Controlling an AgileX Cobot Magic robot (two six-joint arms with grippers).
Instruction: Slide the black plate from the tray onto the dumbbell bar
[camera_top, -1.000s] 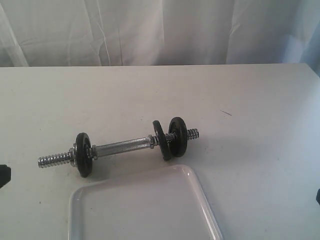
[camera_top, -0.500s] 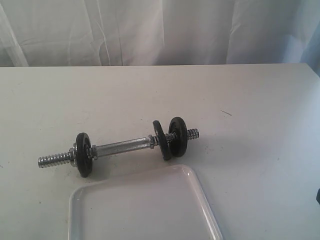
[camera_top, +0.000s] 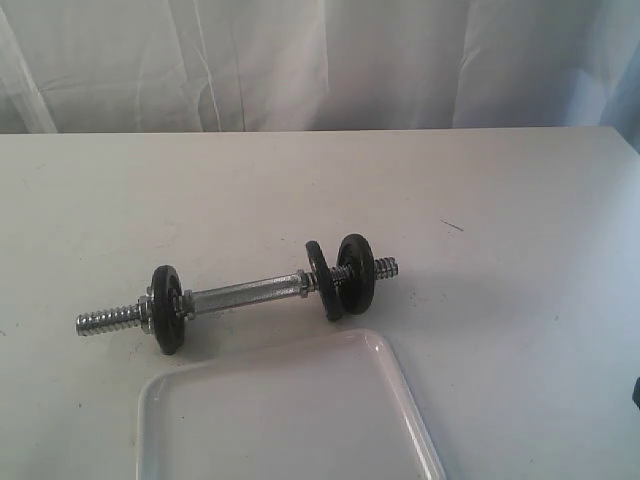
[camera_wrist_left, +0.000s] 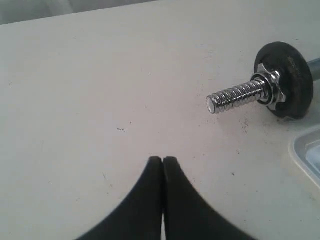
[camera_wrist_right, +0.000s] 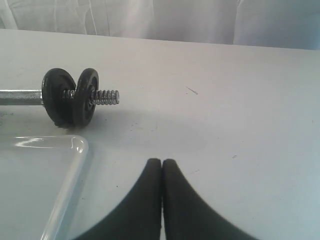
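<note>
While on bar, plate apart from R hand

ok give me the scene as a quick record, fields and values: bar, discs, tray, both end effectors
bar: dumbbell bar lying on the table
discs on bar, exterior view: left disc, inner right disc, outer right disc
tray: white tray nearer the camera than the bar, no disc on the part shown
left end effector: shut, holding nothing
right end effector: shut, holding nothing
</note>
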